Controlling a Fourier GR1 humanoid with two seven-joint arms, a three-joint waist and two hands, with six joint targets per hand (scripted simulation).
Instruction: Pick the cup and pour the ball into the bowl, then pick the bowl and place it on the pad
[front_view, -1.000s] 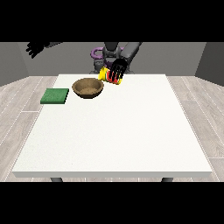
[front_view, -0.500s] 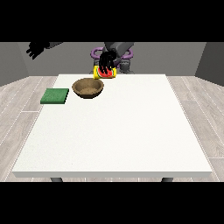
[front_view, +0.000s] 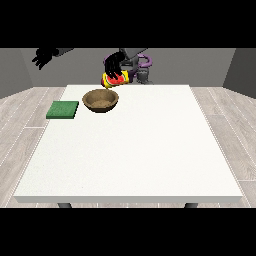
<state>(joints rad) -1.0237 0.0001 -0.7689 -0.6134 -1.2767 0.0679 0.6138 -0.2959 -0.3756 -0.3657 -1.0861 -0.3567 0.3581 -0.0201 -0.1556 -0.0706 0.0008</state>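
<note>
- Large white surface (front_view: 130, 145), with the robot at its far edge.
- Yellow-and-red cup (front_view: 116, 79), tipped onto its side in the air, just beyond the far rim of the bowl.
- Robot hand near the view's middle (front_view: 114, 66), its black fingers curled over the cup from above.
- Round brown wooden bowl (front_view: 101, 100), standing far left on the surface.
- Flat green square pad (front_view: 63, 109), left of the bowl, apart from it.
- Robot hand at the view's left (front_view: 44, 56), raised well clear of the surface; whether its fingers are apart or together cannot be told.

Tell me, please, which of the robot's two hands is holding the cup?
The hand nearer the view's middle, curled round the red-and-yellow cup just behind the bowl. The other hand, raised at the view's left, holds nothing.
</note>
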